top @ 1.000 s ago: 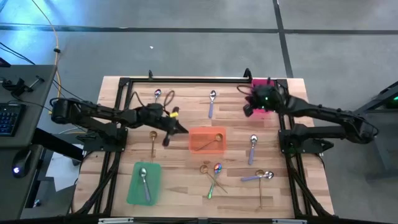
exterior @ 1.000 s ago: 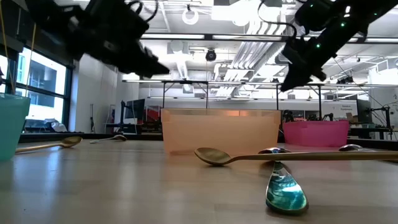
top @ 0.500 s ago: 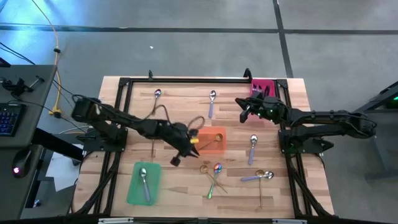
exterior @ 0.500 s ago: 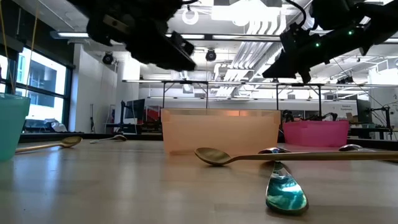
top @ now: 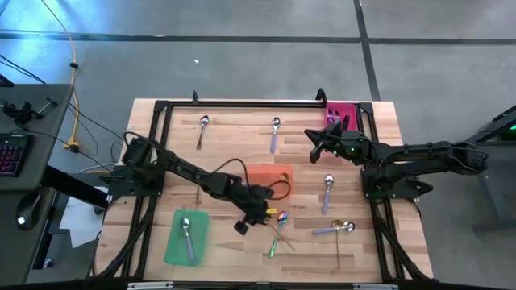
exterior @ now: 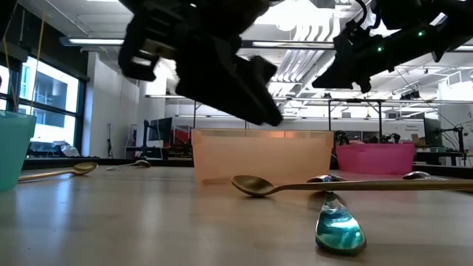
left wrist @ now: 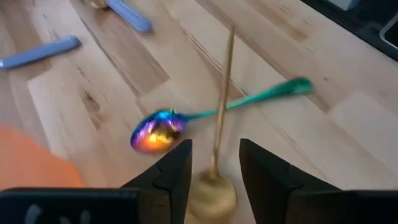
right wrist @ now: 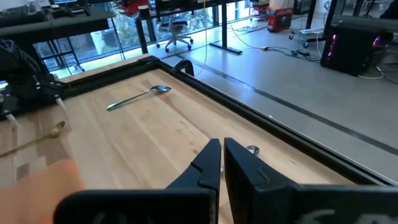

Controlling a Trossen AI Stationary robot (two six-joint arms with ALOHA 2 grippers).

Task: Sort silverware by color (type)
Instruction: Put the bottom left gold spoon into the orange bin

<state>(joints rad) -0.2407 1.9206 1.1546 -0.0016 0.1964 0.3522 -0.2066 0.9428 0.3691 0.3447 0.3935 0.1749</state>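
Just in front of the orange tray (top: 262, 179), the left tool (left wrist: 213, 180) is held released astride a gold spoon (left wrist: 216, 186), beside a rainbow spoon (left wrist: 158, 130). Behind that tray, the right tool (right wrist: 221, 163) is kept clenched, empty. No writing can be read.

Left gripper (left wrist: 213, 177) hung with fingers apart over the gold spoon (left wrist: 219, 143); bowl lay between them. Rainbow spoon (left wrist: 186, 121) crossed that handle just ahead, crowding the approach. Orange tray (top: 269, 180) stood close behind. Bare wood lay open beyond the crossed spoons.
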